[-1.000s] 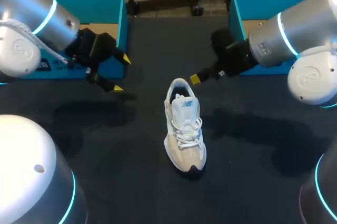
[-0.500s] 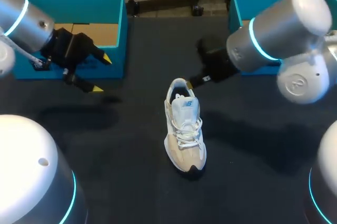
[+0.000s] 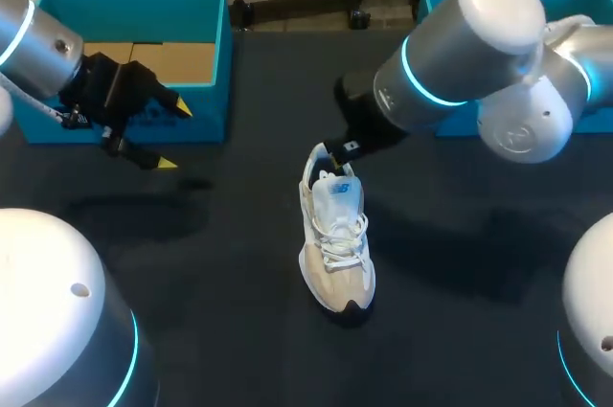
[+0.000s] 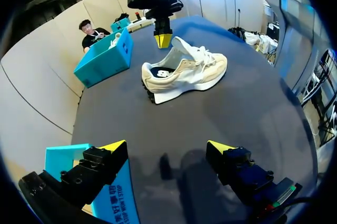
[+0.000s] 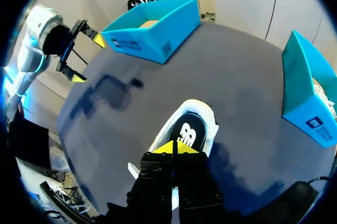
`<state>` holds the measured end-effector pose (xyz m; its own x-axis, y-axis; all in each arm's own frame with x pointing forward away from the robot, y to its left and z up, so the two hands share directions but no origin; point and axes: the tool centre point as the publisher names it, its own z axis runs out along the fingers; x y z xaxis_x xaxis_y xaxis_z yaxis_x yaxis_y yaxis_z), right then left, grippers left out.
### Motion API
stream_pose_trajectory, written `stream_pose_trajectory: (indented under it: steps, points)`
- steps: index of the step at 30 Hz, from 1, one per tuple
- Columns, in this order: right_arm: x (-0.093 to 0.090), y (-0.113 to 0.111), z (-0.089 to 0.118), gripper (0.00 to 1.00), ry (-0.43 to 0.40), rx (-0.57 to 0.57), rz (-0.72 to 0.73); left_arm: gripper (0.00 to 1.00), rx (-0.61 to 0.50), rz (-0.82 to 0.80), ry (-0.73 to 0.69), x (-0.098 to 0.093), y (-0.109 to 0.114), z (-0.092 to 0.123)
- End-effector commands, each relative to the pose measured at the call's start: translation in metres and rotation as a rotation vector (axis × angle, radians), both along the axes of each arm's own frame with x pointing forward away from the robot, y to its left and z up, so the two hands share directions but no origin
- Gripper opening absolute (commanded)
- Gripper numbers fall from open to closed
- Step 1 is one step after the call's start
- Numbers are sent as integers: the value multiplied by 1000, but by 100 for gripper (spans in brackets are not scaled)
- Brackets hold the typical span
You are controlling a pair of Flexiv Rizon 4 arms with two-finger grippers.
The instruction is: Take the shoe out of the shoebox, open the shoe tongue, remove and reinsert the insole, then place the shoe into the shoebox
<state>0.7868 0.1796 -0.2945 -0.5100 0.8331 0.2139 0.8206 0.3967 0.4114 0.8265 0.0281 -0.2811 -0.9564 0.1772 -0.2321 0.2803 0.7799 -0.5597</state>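
White, soft-sided, probably light; stiff only at sole. Best to pinch the shoe by tongue edge. Right pincer pressed together over heel, left pincer spread apart.

**Left arm**: enters from the left side in the head view. The silver link carries a lit blue ring, and the black wrist section angles toward the middle.

**Left hand**: both fingers are spread wide apart with nothing between them. The yellow tips point toward the middle and mostly down.

**Right arm**: enters from the right side and extends within its own half toward the middle. The silver forearm link tilts downward, and its blue ring is lit.

**Right hand**: points steeply down. In the right wrist view its fingers lie pressed together, the yellow tips meeting with no gap and gripping nothing.

The two hands are well apart.
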Motion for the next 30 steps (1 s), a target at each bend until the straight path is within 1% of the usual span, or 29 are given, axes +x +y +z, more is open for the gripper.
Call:
stream_pose_trajectory:
  steps: [1,2,3,4,5,7,10,11,13,15,17,20,23,26,29,30]
  points:
    - [-2,2,1,0,-16,-30,-17,100,1,0,-2,-1,1,1]
    - [-2,2,1,0,-16,-30,-17,100,1,0,-2,-1,1,1]
    - [-1,2,-2,0,-9,-64,-45,100,1,0,-2,-1,1,1]
    - [0,3,-5,0,1,-44,-88,100,1,0,-2,-1,1,1]
    - [2,4,-7,0,-6,-64,-145,100,1,0,-2,-1,1,1]
    - [4,8,-9,0,-9,-48,-188,100,1,0,-2,-1,1,1]
    - [7,12,-14,0,-8,-88,-264,100,1,0,-2,-1,1,1]
    - [8,12,-16,0,-6,-79,-277,100,1,0,-2,-1,1,1]
    - [9,13,-18,0,11,-94,-312,100,1,0,-2,-1,1,1]
    - [9,15,-20,0,24,-91,-324,100,1,0,-2,-1,1,1]
    - [9,20,-23,0,65,-114,-332,100,1,0,-2,-1,1,1]
    - [8,26,-25,0,97,-143,-333,100,1,0,-2,-1,1,1]
    - [8,29,-27,0,106,-159,-334,100,1,0,-2,-1,1,1]
    - [9,31,-32,0,123,-162,-329,100,1,0,-2,-1,1,1]
    - [9,29,-40,0,154,-162,-319,100,1,0,-2,-1,1,1]
    - [8,28,-45,0,177,-169,-321,100,1,0,-2,-1,1,1]
